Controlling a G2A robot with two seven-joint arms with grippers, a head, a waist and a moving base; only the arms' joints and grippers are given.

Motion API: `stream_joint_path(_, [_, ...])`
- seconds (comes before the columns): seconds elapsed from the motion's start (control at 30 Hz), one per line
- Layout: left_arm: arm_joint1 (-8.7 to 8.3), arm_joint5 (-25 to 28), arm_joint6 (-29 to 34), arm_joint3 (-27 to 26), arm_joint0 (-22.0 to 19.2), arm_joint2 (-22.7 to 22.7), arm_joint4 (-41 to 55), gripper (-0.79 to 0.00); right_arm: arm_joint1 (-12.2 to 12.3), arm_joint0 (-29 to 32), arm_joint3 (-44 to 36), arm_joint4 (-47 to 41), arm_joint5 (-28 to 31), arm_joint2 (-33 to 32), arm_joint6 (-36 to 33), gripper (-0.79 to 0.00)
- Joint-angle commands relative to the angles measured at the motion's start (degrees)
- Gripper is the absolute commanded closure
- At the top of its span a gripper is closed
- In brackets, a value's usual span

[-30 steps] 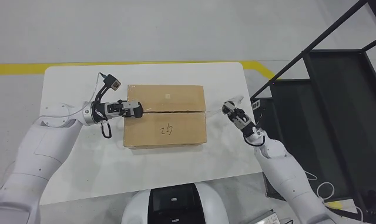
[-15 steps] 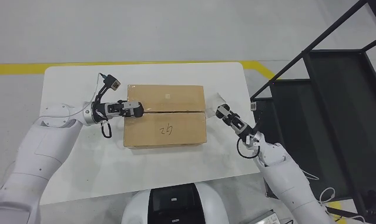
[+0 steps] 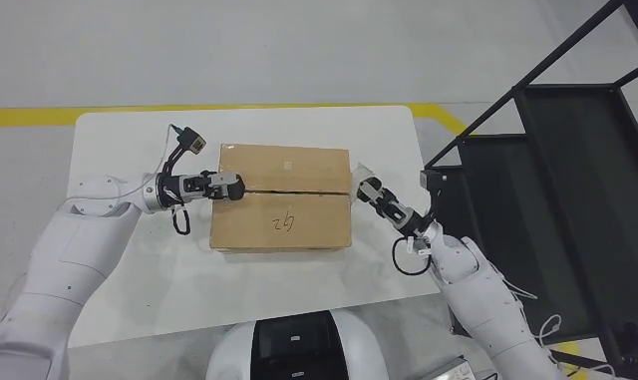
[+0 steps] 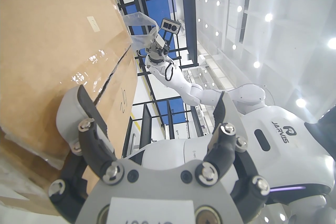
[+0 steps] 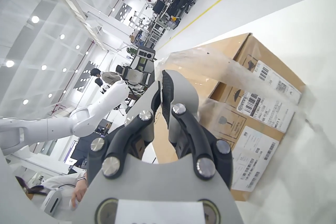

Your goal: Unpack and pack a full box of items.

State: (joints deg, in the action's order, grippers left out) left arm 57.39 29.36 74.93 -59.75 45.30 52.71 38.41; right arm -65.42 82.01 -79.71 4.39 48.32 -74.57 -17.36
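Presently, by view.

Top view.
- Box (image 3: 281,195): brown card, closed, lying flat at the middle of the white desk (image 3: 130,280). A seam (image 3: 289,190) runs along its lid.
- Left tool (image 3: 235,187): at the box's left end, level with the seam, spread wide and holding nothing.
- Right tool (image 3: 364,189): at the box's right end, pinched on a strip of clear tape (image 3: 361,170) that stands up from that end.

Left wrist view.
- Left tool (image 4: 151,93): fingers far apart. One lies against or just beside the box (image 4: 52,38) near the seam's end; contact cannot be told. The other is out in free air.
- The film over the seam looks wrinkled and partly split.
- Right tool (image 4: 155,45): at the far end, with the loose tape (image 4: 136,19) trailing from it.

Right wrist view.
- Right tool (image 5: 160,80): fingers together on the tape (image 5: 210,62).
- The tape runs down the box's end face beside the labels (image 5: 265,104) and seems stuck lower down.

Step in hand, as judged: stripping the seam tape. The flaps are closed, so unpacking is at its start.

Method advised:
- Draw the tape low and along the seam, not straight up, so the strip comes off whole.
- Hold the pinch close to the line where the tape is stuck.
- Let the left tool bear on the box so it neither slides nor lifts.

Risk: the film tears or slips from the pinch.
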Motion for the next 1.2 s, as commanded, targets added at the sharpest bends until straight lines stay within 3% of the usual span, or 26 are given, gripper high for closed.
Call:
stream_joint_path(0.0, [0.0,0.01,-0.01,0.03,-0.02,-0.02,-0.04,-0.785,-0.12,-0.19,-0.16,1.73,-0.12,0.41,0.62,-0.04])
stream_joint_path(0.43, [0.0,-0.19,0.19,0.09,-0.05,-0.13,0.01,-0.785,-0.83,-1.71,-2.28,14.69,-2.46,2.35,5.38,-0.04])
stream_joint_path(0.73, [0.06,-0.26,0.26,0.04,-0.02,-0.3,0.34,-0.785,-1.37,-2.94,-4.05,24.35,-8.19,4.8,6.81,-0.012])
stream_joint_path(0.87, [0.08,-0.31,0.31,0.07,-0.03,-0.33,0.46,-0.785,-1.54,-2.95,-5.26,27.64,-10.8,5.93,6.74,-0.046])
stream_joint_path(0.97, [0.08,-0.21,0.21,0.01,0.06,-0.32,0.57,-0.785,-1.59,-2.82,-6.15,29.42,-12.3,6.43,6.44,-0.212])
stream_joint_path(1.0, [0.08,-0.19,0.19,0.0,0.09,-0.33,0.55,-0.785,-1.59,-2.76,-6.48,29.94,-12.63,6.56,6.32,-0.36])
stream_joint_path(1.03, [0.07,-0.19,0.19,0.08,0.13,-0.32,0.58,-0.785,-1.6,-2.66,-6.77,30.13,-12.96,6.65,6.28,-0.625])
stream_joint_path(1.07, [0.07,-0.19,0.19,0.12,0.14,-0.32,0.58,-0.785,-1.62,-2.56,-7.13,29.92,-13.21,6.75,6.21,-0.785])
stream_joint_path(1.17, [0.06,-0.11,0.11,0.23,0.17,-0.28,0.62,-0.785,-1.59,-2.12,-8.51,29.38,-13.74,6.72,5.6,-0.785])
